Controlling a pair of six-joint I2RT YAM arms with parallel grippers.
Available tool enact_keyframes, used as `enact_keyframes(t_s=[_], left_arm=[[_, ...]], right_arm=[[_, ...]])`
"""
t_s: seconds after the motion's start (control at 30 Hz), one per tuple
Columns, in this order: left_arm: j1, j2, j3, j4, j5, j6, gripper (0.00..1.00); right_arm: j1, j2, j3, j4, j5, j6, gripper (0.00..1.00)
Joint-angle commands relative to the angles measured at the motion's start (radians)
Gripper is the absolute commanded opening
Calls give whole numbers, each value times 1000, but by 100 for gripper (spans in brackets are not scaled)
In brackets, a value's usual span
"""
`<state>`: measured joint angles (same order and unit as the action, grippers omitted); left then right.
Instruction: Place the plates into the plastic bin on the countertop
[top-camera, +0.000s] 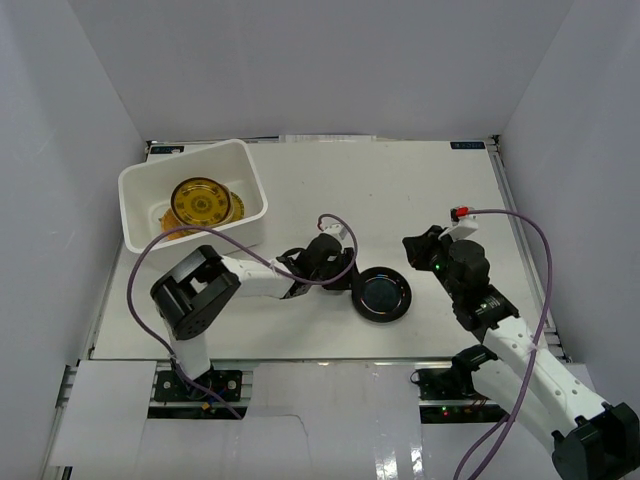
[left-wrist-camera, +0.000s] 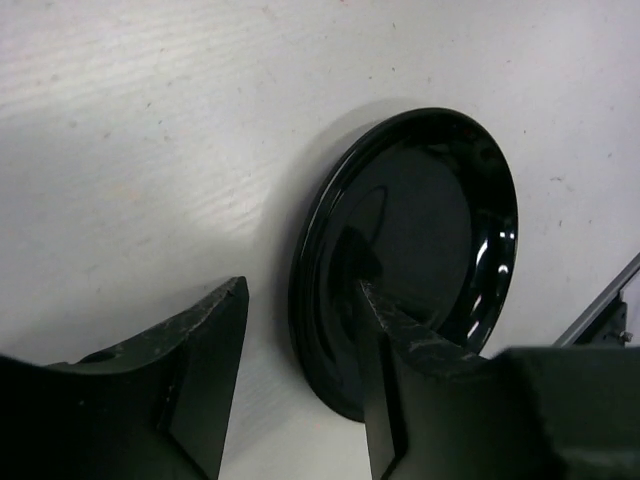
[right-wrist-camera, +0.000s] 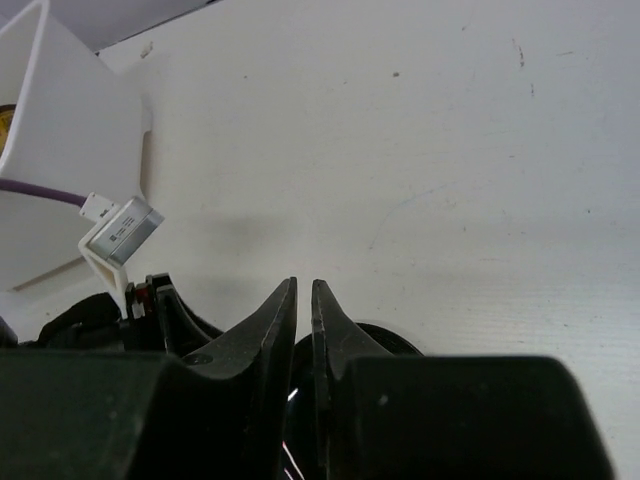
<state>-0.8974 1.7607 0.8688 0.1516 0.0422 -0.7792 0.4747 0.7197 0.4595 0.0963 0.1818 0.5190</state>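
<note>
A glossy black plate (top-camera: 382, 293) lies on the white countertop (top-camera: 400, 190), right of centre near the front. My left gripper (top-camera: 347, 282) is open at the plate's left edge. In the left wrist view its jaws (left-wrist-camera: 300, 305) straddle the rim of the plate (left-wrist-camera: 430, 220), one finger (left-wrist-camera: 400, 350) over the plate's inside, the other on the counter side. My right gripper (top-camera: 416, 250) is shut and empty, just right of and behind the plate; its tips (right-wrist-camera: 304, 295) hover above the plate (right-wrist-camera: 395, 340). The white plastic bin (top-camera: 140, 195) at the back left holds patterned yellow plates.
Grey walls surround the countertop. The bin's wall (right-wrist-camera: 60, 150) and the left arm's wrist with its purple cable (right-wrist-camera: 120, 230) show at the left of the right wrist view. The left arm's cable (top-camera: 150, 255) loops beside the bin.
</note>
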Motion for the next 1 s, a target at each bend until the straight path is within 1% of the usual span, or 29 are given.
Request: enact_keyframes(t_s=[0.0, 0.07, 0.1, 0.2, 0.23, 0.27, 0.33, 0.4, 0.43, 0.47, 0.5, 0.53, 0.57, 0.6, 0.63, 0.67, 0.7, 0.73, 0.77, 0.8, 0.83, 0.87, 0.93, 0.97], left_arm=[[-6, 65, 47, 45, 39, -3, 54], [-9, 100, 55, 49, 42, -8, 47], [-9, 109, 61, 49, 44, -8, 37], [-9, 117, 65, 45, 41, -9, 18], [-9, 115, 67, 36, 38, -8, 4], [-9, 109, 70, 26, 30, -5, 0], [-8, 73, 78, 0, -5, 1, 0], [-2, -4, 79, -14, -27, 20, 0], [3, -33, 82, -27, -71, 23, 0], [15, -67, 87, -35, -77, 31, 0], [47, -139, 91, -43, -76, 32, 0], [67, -177, 94, -55, -74, 32, 0], [92, -220, 99, -60, -68, 35, 0], [145, -260, 104, -67, -67, 43, 0], [173, -341, 114, -96, -64, 49, 0], [205, -378, 127, -118, -68, 55, 0], [271, -410, 154, -141, -79, 66, 0], [306, -467, 170, -202, -105, 86, 0], [346, -492, 182, -227, -110, 92, 0], [439, -512, 197, -245, -110, 95, 0], [487, -530, 199, -271, -111, 98, 0], [588, -556, 200, -286, -122, 100, 0], [699, -564, 205, -325, -105, 90, 0], [804, -563, 203, -330, -90, 84, 0]], right_arm=[[-10, -12, -15, -47, -13, -31, 17], [-13, -19, -21, -47, -21, -31, 18], [-15, -22, -28, -46, -24, -31, 18], [-21, -26, -36, -46, -25, -31, 18], [-25, -26, -36, -47, -27, -33, 18], [-27, -31, -35, -47, -28, -39, 18], [-34, -42, -28, -52, -28, -47, 19], [-39, -65, -21, -75, -19, -54, 22], [-44, -75, -16, -84, -15, -59, 24], [-45, -101, -2, -95, -5, -60, 28], [-47, -114, 5, -128, 1, -66, 30], [-47, -130, 16, -141, 2, -70, 32], [-45, -161, 36, -154, 11, -74, 38], [-45, -175, 44, -171, 13, -83, 40], [-47, -189, 53, -176, 15, -89, 42], [-47, -209, 59, -181, 10, -93, 44], [-47, -212, 68, -184, -2, -99, 44], [-47, -207, 71, -185, -34, -102, 45], [-47, -195, 71, -182, -56, -103, 45], [-47, -181, 68, -181, -77, -103, 45], [-47, -143, 64, -170, -137, -102, 45], [-47, -122, 59, -161, -163, -99, 45], [-47, -76, 44, -126, -258, -88, 45], [-45, -65, 38, -112, -274, -83, 45]])
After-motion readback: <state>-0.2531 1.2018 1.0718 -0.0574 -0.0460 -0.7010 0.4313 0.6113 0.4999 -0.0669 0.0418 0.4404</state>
